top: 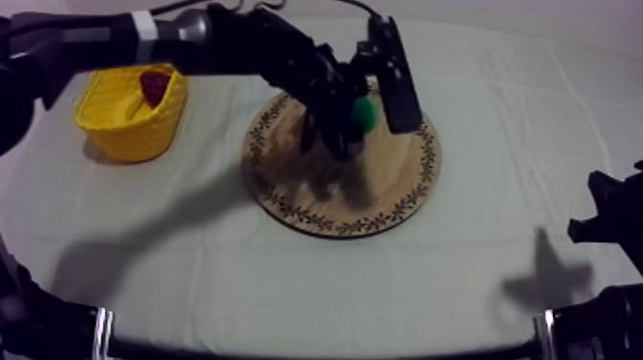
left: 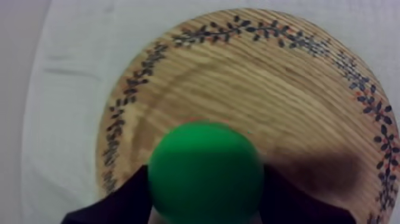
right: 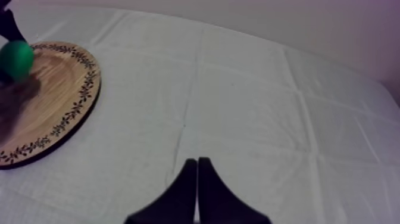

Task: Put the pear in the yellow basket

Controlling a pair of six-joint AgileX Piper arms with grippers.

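Over the round wooden board (top: pixel 383 187), in the top view, my left gripper (top: pixel 346 129) hangs at the end of its arm, which comes in from the upper left. It is closed on the pear (top: pixel 365 113), a green shape at the gripper's right side, above the board's far half. A dark shadow (top: pixel 335 177) lies on the wood below it. The yellow basket (top: pixel 115 126) stands on the cloth (top: pixel 287 278) to the left, well apart from the board, with 1 small red fruit (top: pixel 153 86) inside it. My right arm (top: pixel 612 218) sits low at the right edge, well away from the board.

From the left wrist view, the pear is a round green body clamped between the 2 black fingers (left: pixel 119 202), 1 on each side and both touching it. Behind it lie the board's wood grain and patterned rim, with cloth beyond the rim. A shadow falls on the wood just beside the pear. The pear hangs clear of the board.

From the right wrist view, my right gripper (right: pixel 197 179) has its 2 fingers pressed together as a narrow wedge with nothing between them, over bare cloth. The board lies farther off with the pear over its far part. A dark piece of the left gripper shows just above the pear.
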